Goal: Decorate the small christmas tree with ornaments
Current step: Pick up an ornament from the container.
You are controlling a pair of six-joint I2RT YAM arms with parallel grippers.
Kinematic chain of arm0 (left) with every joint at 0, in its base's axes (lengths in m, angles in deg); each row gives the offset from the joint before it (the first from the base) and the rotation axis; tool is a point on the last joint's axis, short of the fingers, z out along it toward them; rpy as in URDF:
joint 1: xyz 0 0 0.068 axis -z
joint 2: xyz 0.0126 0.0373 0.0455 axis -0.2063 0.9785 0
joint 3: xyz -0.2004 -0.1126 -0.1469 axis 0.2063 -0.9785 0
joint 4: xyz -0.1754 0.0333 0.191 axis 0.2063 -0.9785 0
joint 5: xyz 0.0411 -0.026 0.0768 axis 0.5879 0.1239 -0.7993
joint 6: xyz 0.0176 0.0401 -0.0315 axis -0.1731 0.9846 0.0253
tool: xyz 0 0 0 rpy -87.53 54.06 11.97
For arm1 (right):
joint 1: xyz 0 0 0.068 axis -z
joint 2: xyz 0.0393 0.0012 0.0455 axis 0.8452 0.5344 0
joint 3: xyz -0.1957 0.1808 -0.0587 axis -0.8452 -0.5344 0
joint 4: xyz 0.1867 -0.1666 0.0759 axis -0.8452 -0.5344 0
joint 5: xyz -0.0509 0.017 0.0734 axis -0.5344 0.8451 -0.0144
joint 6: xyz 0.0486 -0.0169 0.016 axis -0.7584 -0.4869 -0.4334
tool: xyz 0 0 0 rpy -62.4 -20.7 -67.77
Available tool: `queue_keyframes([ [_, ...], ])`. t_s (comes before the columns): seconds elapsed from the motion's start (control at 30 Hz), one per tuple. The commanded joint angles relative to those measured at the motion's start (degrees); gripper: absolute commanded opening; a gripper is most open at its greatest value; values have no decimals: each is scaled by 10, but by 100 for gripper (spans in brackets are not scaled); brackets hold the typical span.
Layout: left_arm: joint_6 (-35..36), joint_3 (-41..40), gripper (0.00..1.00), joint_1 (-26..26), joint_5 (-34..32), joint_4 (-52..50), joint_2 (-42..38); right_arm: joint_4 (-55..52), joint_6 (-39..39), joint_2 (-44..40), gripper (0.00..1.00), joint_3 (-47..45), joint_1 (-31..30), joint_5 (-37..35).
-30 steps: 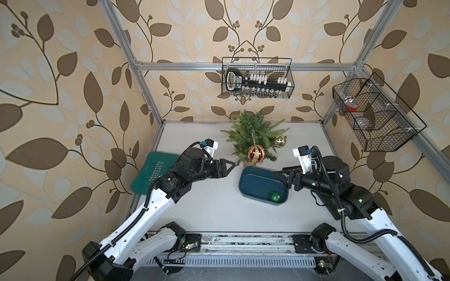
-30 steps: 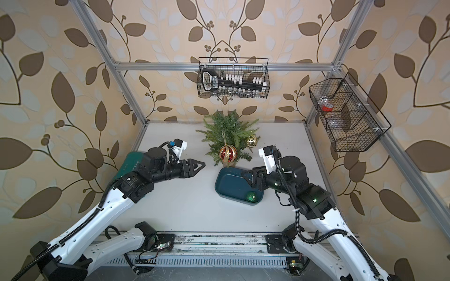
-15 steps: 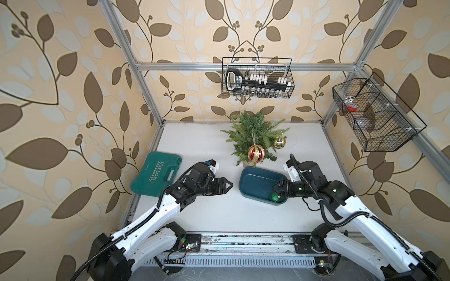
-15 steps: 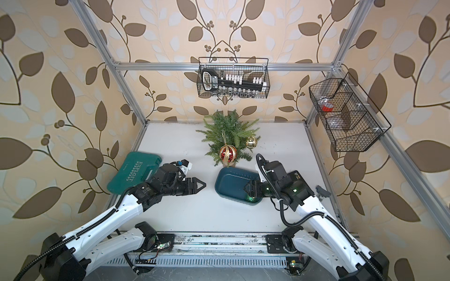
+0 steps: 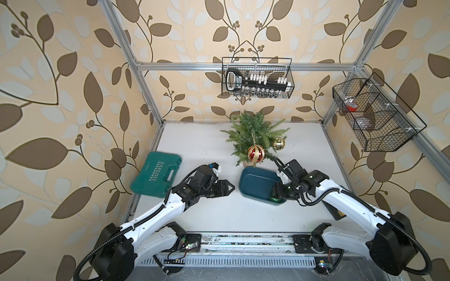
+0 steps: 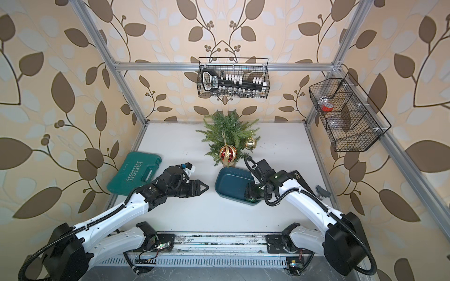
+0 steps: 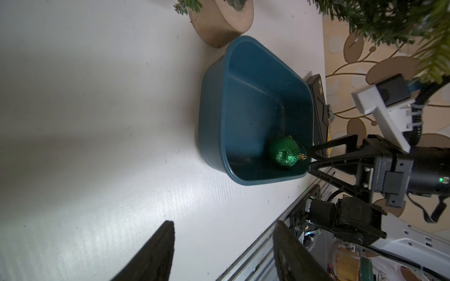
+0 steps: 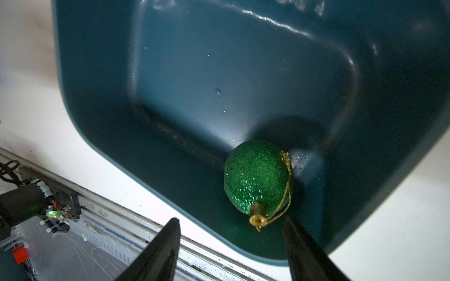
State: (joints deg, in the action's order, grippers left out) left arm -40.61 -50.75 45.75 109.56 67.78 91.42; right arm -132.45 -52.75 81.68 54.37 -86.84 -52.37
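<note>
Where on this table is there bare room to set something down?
Bare table: between the tool case and the small christmas tree; also between the teal tray and the front rail. Crowded: tree base beside the tray, right gripper at its rim by the green ornament.

A teal tray [image 5: 254, 181] stood on the white table [image 5: 194, 146], well apart from a green tool case [image 5: 155, 178] lying at the left edge. A wire basket [image 5: 257, 65] on the back wall held a black socket rack [image 5: 258, 82]. A divided wire basket [image 5: 375, 119] hung on the right wall. A flat black panel [image 6: 298, 176] lay right of the tray.
</note>
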Motion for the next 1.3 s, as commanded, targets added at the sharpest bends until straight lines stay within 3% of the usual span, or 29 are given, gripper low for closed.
queue_keyframes([
  [0.0,-9,-7,65,7,-4,25,-4,-11,6,20,67,10,-4,-15],
  [0.63,-13,-11,65,8,-8,26,-8,95,-10,126,64,-18,-27,-10],
  [0.83,-13,-7,65,8,-10,25,-9,115,-8,137,58,-26,-27,-3],
  [1.03,-11,9,65,8,-11,14,-16,125,-12,96,53,-27,-27,-4],
  [1.27,-7,55,67,8,-5,-11,-39,130,-7,-35,53,-24,-27,3],
])
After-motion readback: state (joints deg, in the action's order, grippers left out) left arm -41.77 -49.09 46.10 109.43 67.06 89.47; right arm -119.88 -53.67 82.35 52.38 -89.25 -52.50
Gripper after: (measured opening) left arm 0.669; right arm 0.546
